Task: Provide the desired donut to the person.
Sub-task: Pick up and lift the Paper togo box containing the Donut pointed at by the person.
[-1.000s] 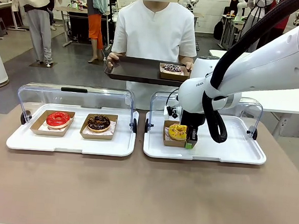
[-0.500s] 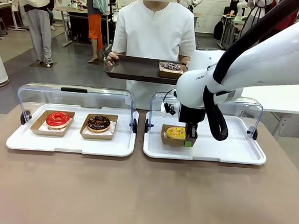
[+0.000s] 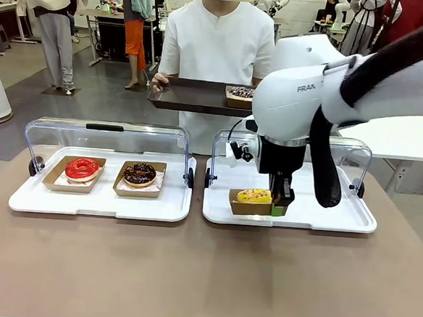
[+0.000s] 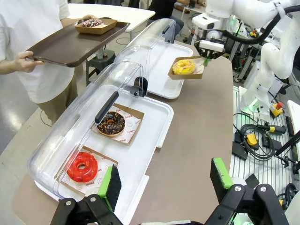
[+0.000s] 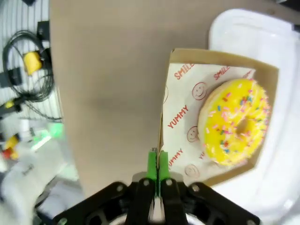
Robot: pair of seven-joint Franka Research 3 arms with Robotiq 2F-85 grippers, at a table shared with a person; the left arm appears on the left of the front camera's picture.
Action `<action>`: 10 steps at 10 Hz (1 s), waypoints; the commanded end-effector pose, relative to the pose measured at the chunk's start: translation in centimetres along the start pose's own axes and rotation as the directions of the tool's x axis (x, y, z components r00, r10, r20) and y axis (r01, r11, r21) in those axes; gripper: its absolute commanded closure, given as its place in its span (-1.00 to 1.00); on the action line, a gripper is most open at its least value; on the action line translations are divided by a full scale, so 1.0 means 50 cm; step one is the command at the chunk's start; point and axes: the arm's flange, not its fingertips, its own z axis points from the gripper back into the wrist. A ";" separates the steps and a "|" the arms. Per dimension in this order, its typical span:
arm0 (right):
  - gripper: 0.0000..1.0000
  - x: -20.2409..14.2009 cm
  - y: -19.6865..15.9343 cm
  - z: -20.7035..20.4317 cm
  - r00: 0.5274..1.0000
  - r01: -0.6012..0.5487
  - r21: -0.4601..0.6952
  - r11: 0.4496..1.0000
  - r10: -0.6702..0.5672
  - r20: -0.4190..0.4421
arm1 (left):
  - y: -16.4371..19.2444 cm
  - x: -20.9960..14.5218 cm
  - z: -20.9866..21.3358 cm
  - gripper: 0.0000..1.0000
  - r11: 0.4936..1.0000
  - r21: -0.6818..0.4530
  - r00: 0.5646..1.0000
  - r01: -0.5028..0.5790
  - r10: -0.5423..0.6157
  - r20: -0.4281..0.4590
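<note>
- The table (image 3: 189, 273) is a smooth, matt brown slab.
- The person (image 3: 219, 50) in a plain white short-sleeved shirt stands at its far side, holding a dark brown tray (image 3: 190, 95) level in both hands.
- The left white tray (image 3: 99, 205) is glossy plastic with rounded corners. Its clear domed lid (image 3: 104, 140), with a black handle, stands tipped up behind it.
- In it, side by side, are two shallow brown card boxes: one with a red-glazed ring donut (image 3: 82, 168), one with a chocolate donut (image 3: 139, 173).
- The right white tray (image 3: 338, 214) is of the same make, its own clear lid (image 3: 346, 150) also raised.
- The dark brown tray is flat and rectangular, and carries one card box with a dark sprinkled donut (image 3: 239, 92) at its right end.
- The left gripper (image 4: 165, 176) hangs above the table's edge, jaws spread wide with nothing between them.
- The right gripper (image 3: 279, 207) has its green pads pinched tight on one side wall of a cardboard box (image 3: 248, 206).
- This box is held up over the near rim of the right white tray, partly over the table. It is lined with white paper printed in red with "YUMMY" and smiley faces.
- In it lies the yellow donut (image 3: 254, 195): a ring with bright yellow icing and coloured sprinkles.
</note>
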 end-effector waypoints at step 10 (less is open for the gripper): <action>1.00 -0.014 -0.014 0.388 0.996 0.063 -0.005 0.998 -0.063 0.070 | -0.001 0.002 0.002 -1.00 1.000 -0.002 1.000 0.004 -0.004 0.015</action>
